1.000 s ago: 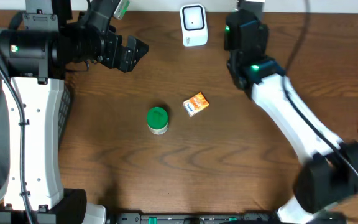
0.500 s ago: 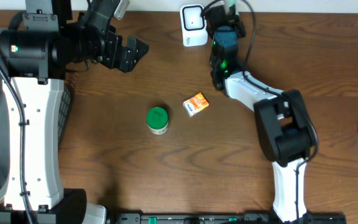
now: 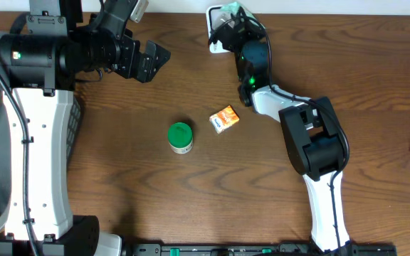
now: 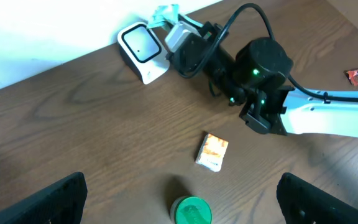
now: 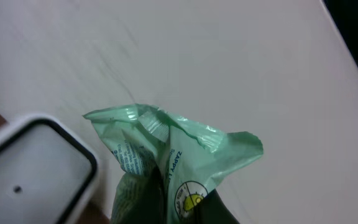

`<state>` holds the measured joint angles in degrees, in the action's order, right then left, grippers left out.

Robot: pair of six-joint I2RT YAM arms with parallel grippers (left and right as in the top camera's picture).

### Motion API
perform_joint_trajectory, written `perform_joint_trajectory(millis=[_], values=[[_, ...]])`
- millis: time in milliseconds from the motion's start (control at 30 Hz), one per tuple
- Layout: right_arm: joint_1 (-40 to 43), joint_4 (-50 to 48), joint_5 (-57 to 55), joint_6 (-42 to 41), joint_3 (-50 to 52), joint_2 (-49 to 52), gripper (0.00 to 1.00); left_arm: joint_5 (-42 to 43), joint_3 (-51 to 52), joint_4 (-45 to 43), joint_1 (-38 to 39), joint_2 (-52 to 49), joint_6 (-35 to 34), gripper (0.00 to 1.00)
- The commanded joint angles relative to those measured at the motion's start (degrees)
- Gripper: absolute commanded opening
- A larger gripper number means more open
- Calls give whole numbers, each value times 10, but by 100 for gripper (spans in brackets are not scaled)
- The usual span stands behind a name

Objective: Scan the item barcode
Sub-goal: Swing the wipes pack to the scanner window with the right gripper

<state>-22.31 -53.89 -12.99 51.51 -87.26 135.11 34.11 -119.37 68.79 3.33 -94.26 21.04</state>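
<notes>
Beside the white scanner (image 4: 143, 50), right jaws clench a crinkled green packet (image 5: 166, 155); left jaws gape.

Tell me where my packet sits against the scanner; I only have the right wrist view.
Observer: The green packet sits by the scanner's far right corner, not in front of its window.
Operator: Anything else around?
Observer: An orange packet and a green-lidded jar lie on the table, nearer the robot.
Operator: Where is the left tool?
Observer: The left tool hangs open and empty over the table's far left part.
</notes>
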Motion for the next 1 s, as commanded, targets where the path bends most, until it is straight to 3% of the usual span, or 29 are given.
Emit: perform_joint_trajectory(millis=[0,200,400,700,967], values=[[1,30,63,-25,-47,0,1,-3,3,1,0,-2,6,98],[-6,70,90,-37,-106,34,1,-3,3,1,0,-2,5,98],[-23,70,90,19,-183,126,1,-3,3,1,0,-2,5,98],[-38,105,90,30,-187,139,1,-3,3,1,0,-2,6,98],[-52,210,88,30,-187,134,1,-3,3,1,0,-2,5,98]])
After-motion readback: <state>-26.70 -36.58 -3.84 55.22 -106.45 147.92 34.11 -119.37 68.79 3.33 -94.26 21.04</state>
